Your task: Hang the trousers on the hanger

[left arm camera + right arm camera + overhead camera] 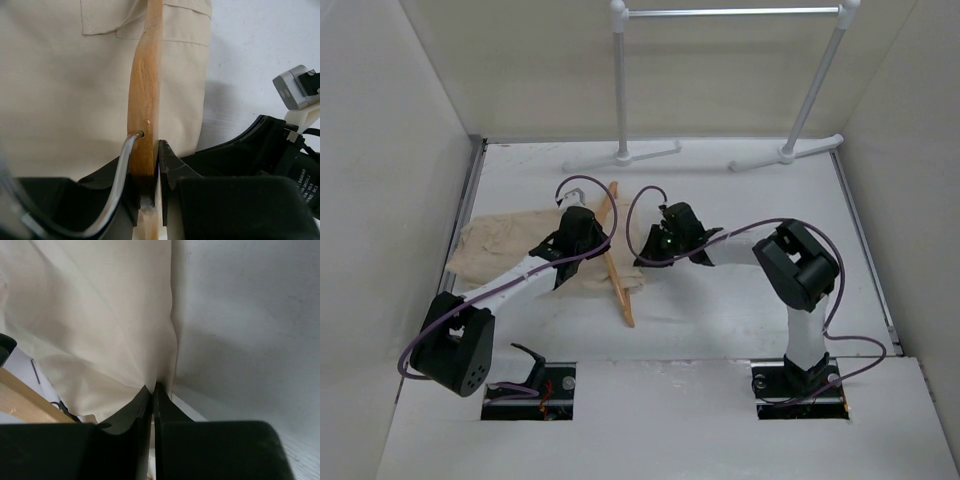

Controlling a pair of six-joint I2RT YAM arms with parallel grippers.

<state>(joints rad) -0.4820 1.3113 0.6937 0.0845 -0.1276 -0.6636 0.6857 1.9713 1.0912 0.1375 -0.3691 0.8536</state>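
Note:
The beige trousers [500,245] lie on the table at the left, running under the hanger and out to its right. The light-orange wooden hanger [617,270] stands on edge across them. My left gripper [588,240] is shut on the hanger's top by its metal hook [117,180]; the wood [145,100] shows between the jaws, above the trousers [65,90] and a flap pocket. My right gripper [648,252] is shut on the trousers' edge [125,330] just right of the hanger, the cloth pinched at its fingertips [153,388]. A piece of the hanger [25,397] shows lower left.
A white garment rail [730,14] with two posts and feet stands at the back of the table. White walls close in left, right and back. The right arm [800,265] bends over the right side of the table.

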